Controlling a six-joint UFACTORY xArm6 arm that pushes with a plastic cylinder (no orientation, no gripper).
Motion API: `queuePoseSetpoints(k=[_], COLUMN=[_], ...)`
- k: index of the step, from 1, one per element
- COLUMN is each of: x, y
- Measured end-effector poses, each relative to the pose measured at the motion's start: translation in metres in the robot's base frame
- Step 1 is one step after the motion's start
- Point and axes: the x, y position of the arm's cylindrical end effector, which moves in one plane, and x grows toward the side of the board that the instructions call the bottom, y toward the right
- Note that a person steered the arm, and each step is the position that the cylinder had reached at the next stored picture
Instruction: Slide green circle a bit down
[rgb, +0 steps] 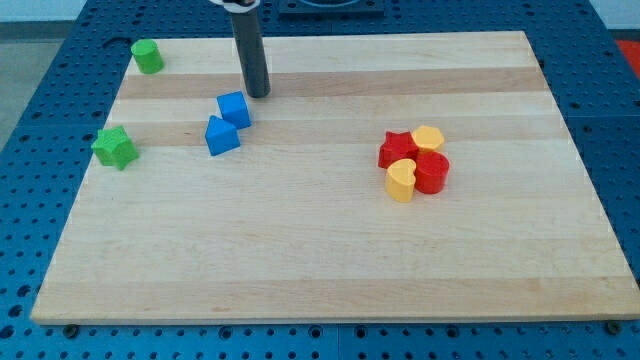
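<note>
The green circle (147, 56) is a small green cylinder at the view's top left corner of the wooden board (330, 260). My tip (258, 94) rests on the board well to the right of it and slightly lower, just above and right of the blue cube (234, 108). The rod rises straight up out of the view's top.
A blue triangular block (220, 135) sits just below-left of the blue cube. A green star (115, 148) lies near the left edge. At the right of centre, a red star (397, 149), yellow hexagon (428, 137), red cylinder (432, 172) and yellow heart (400, 181) cluster together.
</note>
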Motion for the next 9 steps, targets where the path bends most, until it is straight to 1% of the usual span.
queuePoseSetpoints(k=[2,3,4,5,6,9], x=[0.032,0.037,-0.002,-0.067,-0.123,-0.123], y=[-0.013,-0.016,-0.004,-0.009,-0.05,-0.065])
